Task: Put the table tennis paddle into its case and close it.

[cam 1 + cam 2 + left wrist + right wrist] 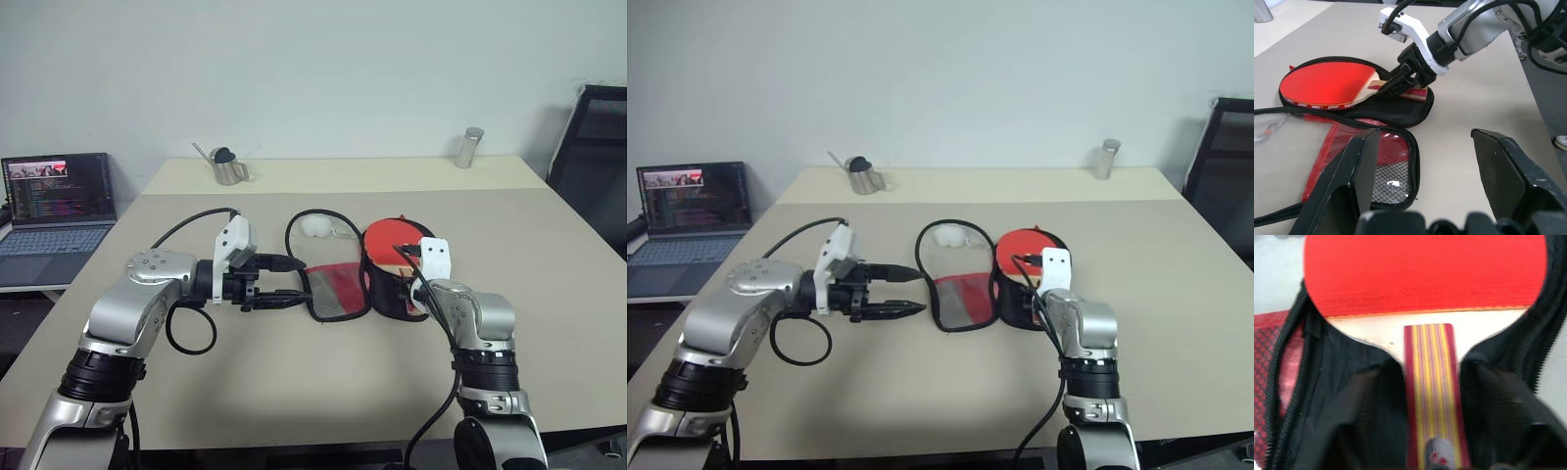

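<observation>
The right gripper (1393, 87) is seen at the paddle's handle, its jaws parted to either side of the striped wood and clamped on nothing; whether a finger still touches the handle cannot be told. The paddle (1327, 84) lies red face up in the black-lined half of the case (1400, 111), which is spread open flat on the tabletop (294, 392), the handle resting in the narrow end nearest the robot. The other half of the case, the flap (333, 289) with its red panel and black mesh, is folded out toward the robot's left, touching the half that holds the paddle along the hinge. The left gripper (906, 291) is held just beside that flap, pointing across toward it, jaws spread wide and empty. A small white object (315, 224) is seen inside the far loop of the flap; what it is cannot be told. Well behind, at the far edge, a metal watering can (227, 165) and a metal cylinder (469, 147) stand apart. A laptop (57, 201) is open on a separate surface at the left, and a black chair (598, 157) stands at the right.
</observation>
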Controlling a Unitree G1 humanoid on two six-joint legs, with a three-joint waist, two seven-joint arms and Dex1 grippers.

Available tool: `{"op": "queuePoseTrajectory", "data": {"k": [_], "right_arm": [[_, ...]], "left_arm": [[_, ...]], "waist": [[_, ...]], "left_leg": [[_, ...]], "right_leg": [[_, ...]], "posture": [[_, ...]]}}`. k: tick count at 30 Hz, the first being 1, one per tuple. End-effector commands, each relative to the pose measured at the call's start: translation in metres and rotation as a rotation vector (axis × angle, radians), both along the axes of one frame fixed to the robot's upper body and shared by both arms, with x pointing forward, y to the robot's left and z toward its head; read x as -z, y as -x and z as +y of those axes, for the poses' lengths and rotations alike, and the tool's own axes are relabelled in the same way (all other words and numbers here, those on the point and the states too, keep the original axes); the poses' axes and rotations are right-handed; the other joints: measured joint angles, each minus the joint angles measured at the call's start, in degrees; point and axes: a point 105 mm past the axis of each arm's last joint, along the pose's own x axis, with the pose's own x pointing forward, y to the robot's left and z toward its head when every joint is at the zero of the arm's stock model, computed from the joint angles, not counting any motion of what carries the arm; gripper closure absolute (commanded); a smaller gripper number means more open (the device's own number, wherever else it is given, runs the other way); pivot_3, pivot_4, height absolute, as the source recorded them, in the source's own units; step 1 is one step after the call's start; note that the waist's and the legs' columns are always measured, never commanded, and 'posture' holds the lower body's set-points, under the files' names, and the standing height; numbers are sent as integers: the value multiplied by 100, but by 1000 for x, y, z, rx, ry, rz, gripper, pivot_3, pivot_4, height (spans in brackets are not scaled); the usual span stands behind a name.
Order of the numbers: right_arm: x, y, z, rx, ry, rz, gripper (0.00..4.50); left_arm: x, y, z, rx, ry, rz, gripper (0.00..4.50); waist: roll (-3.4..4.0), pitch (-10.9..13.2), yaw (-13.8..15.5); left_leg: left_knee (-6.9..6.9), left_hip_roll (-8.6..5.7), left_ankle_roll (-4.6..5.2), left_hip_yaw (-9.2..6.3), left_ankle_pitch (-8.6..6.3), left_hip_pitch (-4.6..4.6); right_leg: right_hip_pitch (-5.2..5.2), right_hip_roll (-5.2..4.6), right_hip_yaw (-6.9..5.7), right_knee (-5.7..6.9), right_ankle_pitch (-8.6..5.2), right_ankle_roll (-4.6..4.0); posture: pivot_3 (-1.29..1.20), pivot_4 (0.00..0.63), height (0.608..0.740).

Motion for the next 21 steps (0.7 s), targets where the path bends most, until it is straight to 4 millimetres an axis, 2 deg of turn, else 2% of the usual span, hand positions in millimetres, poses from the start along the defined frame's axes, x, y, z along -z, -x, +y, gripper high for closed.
{"op": "queuePoseTrajectory", "data": {"k": [1,3,8,14,18,21], "right_arm": [[-12,5,10,-55,-17,-22,55],[-17,13,17,-103,-55,-9,55],[-22,27,21,-160,-104,22,55],[-21,32,22,-174,-120,36,55],[-32,33,12,-210,-35,-25,55],[-46,40,4,-299,29,-75,55]], "left_arm": [[-11,5,-2,17,4,-55,1239],[-10,4,-2,13,5,-53,1239],[-7,3,-1,6,7,-49,1239],[-6,1,-4,10,11,-49,1239],[-6,-2,-2,-13,18,-52,1239],[-4,-8,4,-58,20,-53,1239]], "waist": [[0,0,0],[0,0,2],[0,0,5],[0,0,4],[1,1,1],[0,1,3]], "left_leg": [[0,0,0,0,0,0],[0,0,0,0,0,-1],[-2,1,0,-1,0,-3],[-2,1,0,0,0,-2],[-2,0,0,0,0,-3],[-2,0,1,0,-1,-5]], "right_leg": [[0,0,0,0,0,0],[0,0,0,-1,0,0],[-3,0,0,-2,0,0],[-4,0,0,-2,0,0],[-4,1,1,-2,0,0],[-5,1,1,-4,-1,1]], "posture": [[0,150,740],[0,150,740],[0,150,740],[0,150,740],[0,150,740],[0,150,740]]}}
